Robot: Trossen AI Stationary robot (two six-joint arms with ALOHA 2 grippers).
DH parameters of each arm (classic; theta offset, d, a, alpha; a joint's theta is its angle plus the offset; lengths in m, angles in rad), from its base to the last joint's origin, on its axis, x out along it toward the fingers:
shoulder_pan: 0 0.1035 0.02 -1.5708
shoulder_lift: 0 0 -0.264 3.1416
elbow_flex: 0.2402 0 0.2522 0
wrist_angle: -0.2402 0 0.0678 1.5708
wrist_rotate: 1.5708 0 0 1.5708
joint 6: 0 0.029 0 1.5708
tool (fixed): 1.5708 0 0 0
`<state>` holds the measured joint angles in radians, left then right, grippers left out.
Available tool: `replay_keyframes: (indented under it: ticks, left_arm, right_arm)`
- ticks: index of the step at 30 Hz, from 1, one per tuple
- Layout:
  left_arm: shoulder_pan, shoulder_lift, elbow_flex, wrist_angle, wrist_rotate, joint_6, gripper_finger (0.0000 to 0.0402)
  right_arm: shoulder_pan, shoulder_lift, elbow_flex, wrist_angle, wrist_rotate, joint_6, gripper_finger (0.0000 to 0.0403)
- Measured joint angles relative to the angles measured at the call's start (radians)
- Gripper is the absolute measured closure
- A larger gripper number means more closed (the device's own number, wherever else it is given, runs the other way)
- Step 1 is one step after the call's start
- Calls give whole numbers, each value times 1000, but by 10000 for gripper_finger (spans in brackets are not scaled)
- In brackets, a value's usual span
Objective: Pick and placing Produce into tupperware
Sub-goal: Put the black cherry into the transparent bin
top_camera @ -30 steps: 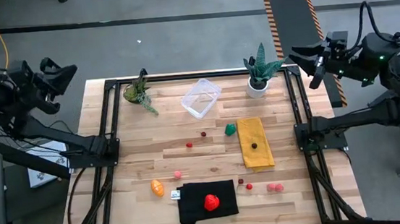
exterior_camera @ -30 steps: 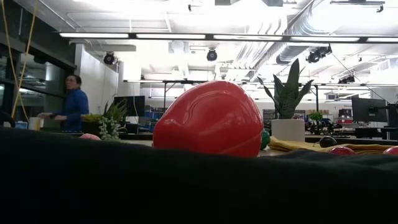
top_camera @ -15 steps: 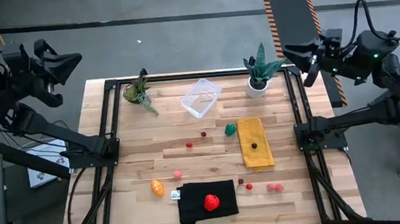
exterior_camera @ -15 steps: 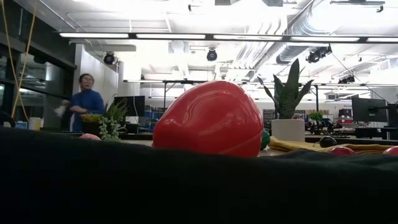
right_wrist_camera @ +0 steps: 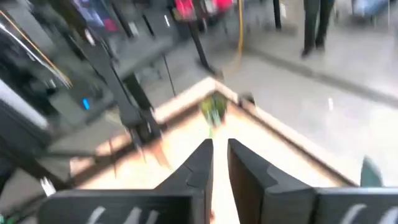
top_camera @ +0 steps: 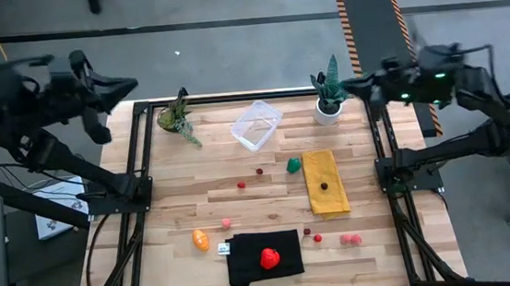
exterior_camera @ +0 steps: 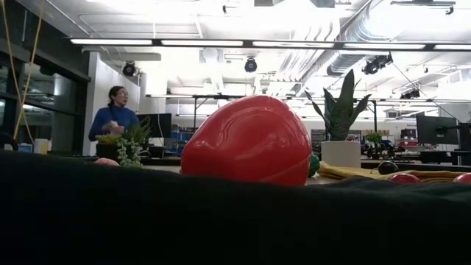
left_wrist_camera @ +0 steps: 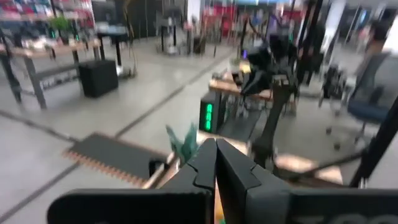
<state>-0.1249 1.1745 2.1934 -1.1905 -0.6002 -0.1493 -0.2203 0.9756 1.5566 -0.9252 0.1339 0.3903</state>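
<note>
Nearest the front edge of the tabletop [top_camera: 178, 210], a red strawberry-like piece [top_camera: 269, 257] sits on a black cloth [top_camera: 263, 258], filling the low view as a glossy red dome. Just beside the cloth's left end lies an orange piece [top_camera: 200, 239], with a small pink berry [top_camera: 227, 222] near it. To the cloth's right lie small red berries [top_camera: 317, 238] and a pink pair [top_camera: 350, 239]. Farther back, a yellow cloth [top_camera: 325, 182] carries a dark berry [top_camera: 324, 186]; a green piece [top_camera: 293, 166] touches its far left corner, and two tiny red berries [top_camera: 259, 171] lie on bare wood left of that, with open room around them. Beyond, near the far edge, the clear tupperware [top_camera: 255, 124] stands with nothing in it, between a leafy plant [top_camera: 177, 116] and a plant in a white pot [top_camera: 329, 109]. The left end effector [top_camera: 118, 84] hangs off the far left corner, fingers pressed together and holding nothing. The right end effector [top_camera: 354, 84] hovers by the far right corner next to the white pot, fingers a narrow gap apart, holding nothing. Behind the table a person [exterior_camera: 114, 114] stands.
</note>
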Motion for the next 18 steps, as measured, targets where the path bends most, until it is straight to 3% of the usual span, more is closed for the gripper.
replay_keyframes:
  ticks: [7,14,18]
  left_arm:
    - [0,61,38,-204,50,-117,401]
    - [0,116,37,-376,100,-236,401]
    - [0,144,30,-378,138,-244,401]
  right_arm:
    - [0,113,0,-99,-73,20,322]
    - [1,222,0,-173,-197,37,320]
    - [26,279,0,-267,-216,25,320]
